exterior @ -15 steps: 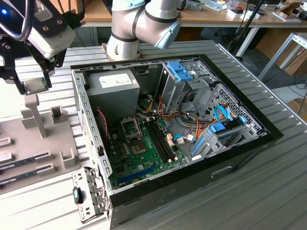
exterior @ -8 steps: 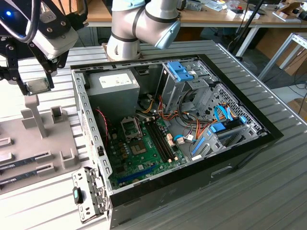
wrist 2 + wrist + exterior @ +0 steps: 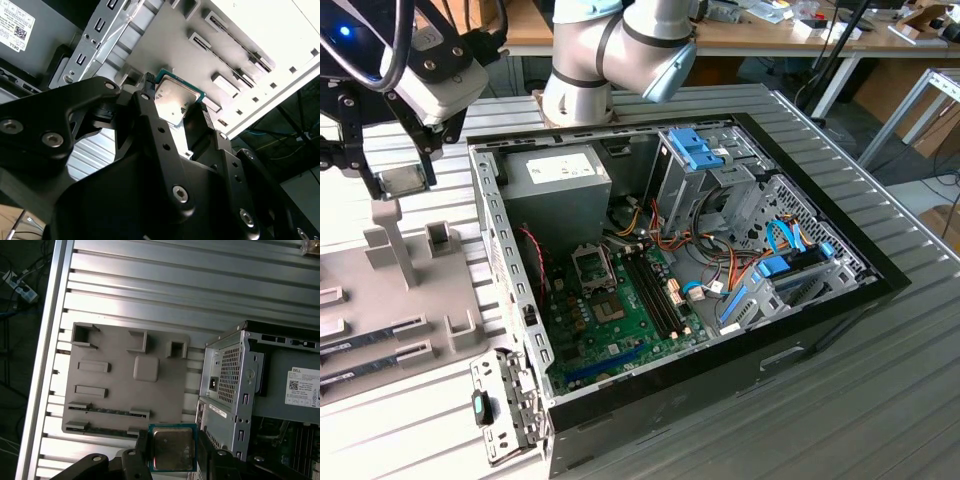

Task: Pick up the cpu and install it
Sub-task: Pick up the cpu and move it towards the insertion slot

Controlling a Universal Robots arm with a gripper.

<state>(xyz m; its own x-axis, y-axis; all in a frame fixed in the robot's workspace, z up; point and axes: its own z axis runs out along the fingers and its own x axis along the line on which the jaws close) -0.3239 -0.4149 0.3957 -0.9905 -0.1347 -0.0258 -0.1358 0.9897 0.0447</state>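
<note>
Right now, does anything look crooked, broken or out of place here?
Nothing stands out. The gripper holds the cpu squarely by two edges above the grey tray, and the open computer case beside it lies flat with its cables inside.

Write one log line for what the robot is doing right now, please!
gripper: shut on cpu | cpu: held over grey tray | computer case: open, cpu not inside

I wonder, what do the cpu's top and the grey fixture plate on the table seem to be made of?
cpu: metal lid, dull silvery with smudged reflections, on a green board rim; fixture plate: probably matte grey plastic, given its even, glare-free moulded pockets.
</note>
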